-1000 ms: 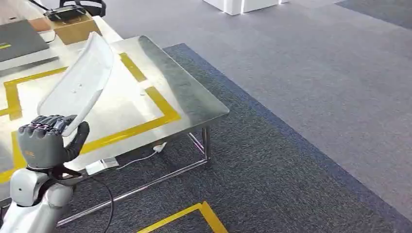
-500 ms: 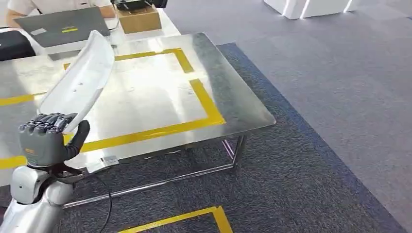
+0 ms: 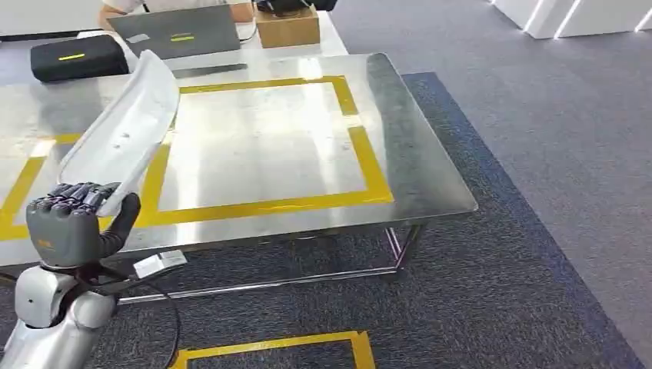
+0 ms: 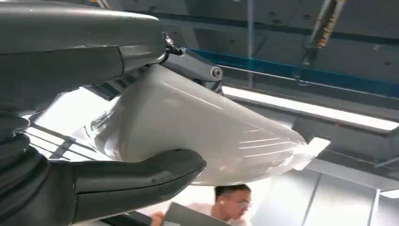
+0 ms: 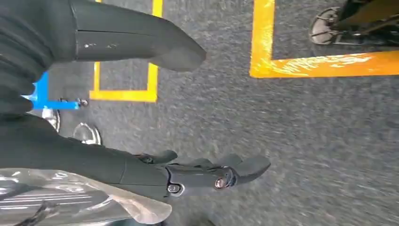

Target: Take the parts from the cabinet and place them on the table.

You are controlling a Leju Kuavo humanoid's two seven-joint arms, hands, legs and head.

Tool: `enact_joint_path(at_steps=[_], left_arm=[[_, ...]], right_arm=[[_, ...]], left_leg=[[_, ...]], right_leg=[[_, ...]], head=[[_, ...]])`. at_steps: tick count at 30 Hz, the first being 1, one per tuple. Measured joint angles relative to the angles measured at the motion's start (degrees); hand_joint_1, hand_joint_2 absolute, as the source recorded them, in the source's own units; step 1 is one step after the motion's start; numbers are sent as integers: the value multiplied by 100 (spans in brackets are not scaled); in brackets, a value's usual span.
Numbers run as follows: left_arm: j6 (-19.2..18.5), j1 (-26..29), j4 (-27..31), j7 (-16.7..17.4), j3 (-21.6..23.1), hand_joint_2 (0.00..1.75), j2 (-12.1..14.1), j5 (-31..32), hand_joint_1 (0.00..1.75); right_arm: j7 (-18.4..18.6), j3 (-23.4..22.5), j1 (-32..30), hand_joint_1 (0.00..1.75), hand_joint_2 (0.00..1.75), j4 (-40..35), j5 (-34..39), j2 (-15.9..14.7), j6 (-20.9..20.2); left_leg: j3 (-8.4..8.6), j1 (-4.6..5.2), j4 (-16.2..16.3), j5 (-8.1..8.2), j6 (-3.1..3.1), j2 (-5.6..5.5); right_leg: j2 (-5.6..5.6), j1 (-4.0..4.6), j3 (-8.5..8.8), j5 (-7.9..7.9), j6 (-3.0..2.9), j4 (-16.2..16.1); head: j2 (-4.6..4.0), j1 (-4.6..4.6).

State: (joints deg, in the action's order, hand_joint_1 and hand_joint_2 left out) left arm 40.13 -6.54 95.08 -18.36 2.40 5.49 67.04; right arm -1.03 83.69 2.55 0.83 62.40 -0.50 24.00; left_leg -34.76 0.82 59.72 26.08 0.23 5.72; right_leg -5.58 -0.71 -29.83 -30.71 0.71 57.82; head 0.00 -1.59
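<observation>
My left hand grips one white part by its lower end, raised over the table's near edge. It looks light, stiff and glossy, so I'd judge it slippery and want a firm hold. My right hand hangs released, fingers apart, holding nothing.

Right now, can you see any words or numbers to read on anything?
No, nothing can be read.
White piece on the left robot wrist: too small to read.
Black case: a yellow stripe, no letters to make out.
Laptop lid: a small yellow mark and a pale sticker, both too blurred.
White part in the left robot hand: no writing visible.
</observation>
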Motion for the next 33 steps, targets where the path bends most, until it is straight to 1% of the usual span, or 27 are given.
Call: enact_joint_path(at_steps=[1,2,4,5,6,7,8,9,10,11,12,13,14,15,16,17,19,20,21,22,23,24,27,28,29,30,33], left_arm=[[0,-22,0,-2,4,175,-4,2,175],[2,-17,2,-2,4,175,-2,0,175],[2,-1,2,-2,-4,175,13,0,175],[2,5,7,-2,-2,175,11,0,175],[9,-14,7,-2,-2,175,2,0,175],[7,-32,7,-2,-2,175,-2,0,175],[4,-25,4,-2,-2,175,-2,0,175],[4,-18,4,-2,-2,175,-9,0,175],[4,-7,2,-2,-2,175,-13,2,175],[4,-4,2,-2,-2,175,-15,2,175],[4,-4,2,-2,-2,175,-17,2,175],[4,-5,2,-2,0,175,-17,2,175],[4,-4,2,-2,-2,175,-17,2,175],[4,-4,2,-2,-2,175,-22,4,175],[4,-31,0,-2,0,175,-17,4,175],[0,-29,0,2,-4,175,-17,7,175],[0,-13,0,18,-2,175,-13,9,175],[2,-13,4,20,-2,175,-4,11,175],[2,-22,2,26,2,175,-2,15,175],[-2,-73,-4,39,9,175,2,20,175],[-2,-96,-15,66,9,175,20,26,175],[-2,-109,-20,105,11,175,30,26,175],[-4,-233,-132,302,48,175,98,129,175],[-2,-451,-331,477,149,175,180,162,175],[-15,-608,-689,658,313,175,254,190,175],[-15,-750,-943,721,400,175,335,188,175],[-15,-1300,-1850,756,634,175,483,225,175]], right_arm=[[0,0,0,0,175,0,0,0,0],[0,0,6,0,175,0,-2,0,-2],[0,0,29,0,175,0,0,0,-2],[0,0,37,0,175,0,0,0,0],[-2,0,41,0,175,0,0,0,2],[-2,0,39,0,175,0,0,0,2],[-4,0,30,0,175,0,-2,0,2],[-2,0,20,0,175,0,-2,0,0],[2,0,13,0,175,-2,-2,2,-2],[0,0,-4,0,175,-2,0,2,-2],[0,0,-9,0,175,-2,0,2,-2],[0,0,-9,0,175,-2,0,0,-2],[0,0,-4,0,175,-2,0,0,-2],[0,0,-3,0,175,-2,0,0,-2],[0,0,-7,0,175,-2,-2,0,-4],[-13,0,-2,0,175,-2,-4,0,-11],[-41,0,3,0,175,-2,5,0,-17],[-61,2,9,0,175,-11,5,11,-24],[-68,0,12,0,175,-13,18,0,-39],[-85,-2,8,0,175,-15,33,0,-55],[-94,-2,17,0,175,-15,35,0,-70],[-100,-2,24,0,175,-20,35,0,-105],[-103,2,35,0,175,-39,-7,0,-179],[-101,20,42,0,175,-70,-61,0,-210],[-81,59,58,0,175,-109,-109,-4,-225],[-41,79,73,0,175,-140,-131,-15,-225],[37,151,82,0,175,-282,-184,-70,-221]], left_leg=[[-2,17,-78,4,46,-29],[-31,19,-66,6,54,-98],[-34,18,-91,8,113,-266],[27,-50,-158,-26,159,-342],[41,-60,-169,-27,184,-403],[33,-66,-167,-29,210,-475],[29,-65,-167,-24,222,-559],[27,-61,-163,-21,226,-636],[29,-57,-158,-20,227,-729],[34,-55,-155,-18,228,-827],[45,-55,-150,-13,224,-931],[60,-58,-146,-4,213,-1021],[75,-62,-139,10,195,-1084],[64,-79,-137,19,178,-1131],[8,-56,-82,25,145,-1206],[-27,-109,-99,-6,92,-1260],[-39,-146,-139,-34,11,-1368],[-38,-121,-124,-12,-13,-1360],[-12,-82,-56,26,-44,-1001],[23,-91,-171,-80,62,-955],[66,-77,-155,67,160,-970],[72,-75,-165,-15,207,-968],[82,-81,-187,-24,158,-976],[79,-83,-195,-39,130,-985],[78,-83,-204,-47,116,-987],[78,-83,-206,-50,103,-983],[73,-87,-211,-56,73,-982]], right_leg=[[-43,24,-14,-27,37,15],[-132,36,13,-35,57,-1],[-302,41,92,-61,117,-56],[-202,11,61,-124,168,-38],[185,6,23,-235,186,133],[398,1,-158,-422,189,503],[497,0,-424,-632,195,1002],[533,2,-663,-774,197,1417],[545,6,-871,-808,199,1721],[547,5,-943,-678,194,1715],[561,5,-878,-396,180,1422],[605,4,-700,-61,162,937],[723,-2,-497,234,138,420],[1031,-37,-383,222,103,176],[1158,-63,-335,204,101,17],[1104,-26,-314,195,80,59],[1010,6,-301,199,27,47],[938,-55,-253,232,-22,-25],[919,-26,-253,221,-24,-41],[919,-11,-224,165,34,-16],[888,6,-248,162,12,-13],[862,17,-183,147,-4,-16],[844,23,-205,143,-17,-13],[833,26,-193,145,-26,-10],[833,26,-179,148,-31,-5],[840,26,-186,159,-48,-2],[837,29,-182,158,-48,-1]], head=[[0,-14],[0,8],[0,-5],[0,2],[0,54],[0,83],[0,92],[0,94],[0,91],[0,89],[0,94],[0,91],[0,96],[0,85],[0,72],[0,83],[0,80],[0,76],[0,58],[0,-38],[0,-11],[0,-31],[0,-46],[0,-35],[0,-37],[0,-46],[0,-37]])
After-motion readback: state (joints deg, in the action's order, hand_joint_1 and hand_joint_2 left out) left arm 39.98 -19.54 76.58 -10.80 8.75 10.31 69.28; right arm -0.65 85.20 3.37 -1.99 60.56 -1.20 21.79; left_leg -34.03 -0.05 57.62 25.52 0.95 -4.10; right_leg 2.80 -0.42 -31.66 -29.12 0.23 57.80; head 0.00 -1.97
